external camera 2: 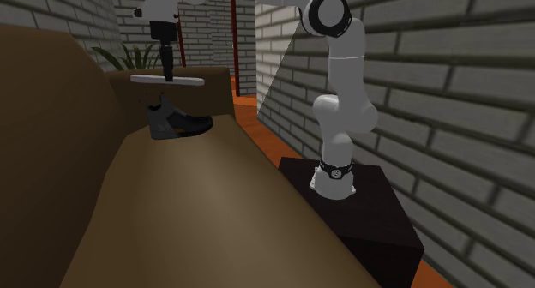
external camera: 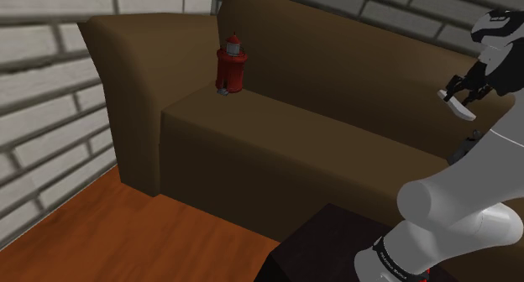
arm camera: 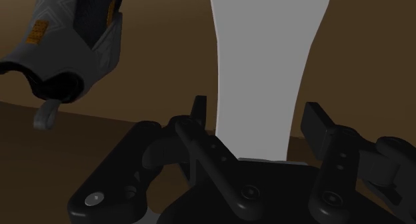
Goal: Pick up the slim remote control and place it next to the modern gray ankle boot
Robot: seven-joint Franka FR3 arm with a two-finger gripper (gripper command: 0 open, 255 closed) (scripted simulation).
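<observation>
Right now my gripper is closed on the slim remote. My 2 black fingers press its long edges, 1 on each side, with only the remote's width between them. The remote is drawn plain pale grey and runs away from my palm as a long flat bar. It touches nothing but my fingers.

In the second exterior view, my gripper points straight down and the remote lies level beneath it, in the air above the brown sofa. Just below it stands the ankle boot, dark grey with a black sole, upright on the seat cushion near the far armrest. The remote and the boot are apart, with a gap of air between them. In the wrist view the boot lies just beside the remote's far half, with a small orange patch on its side and a grey loop hanging from it.

In the shoulder view, my gripper is near the right edge, holding the remote above the sofa. A red hydrant-shaped figure stands on the seat at the other end, in the corner by the armrest, well apart from me. My dark stand sits beside the sofa. The floor is orange wood, and grey brick walls rise around the sofa.
</observation>
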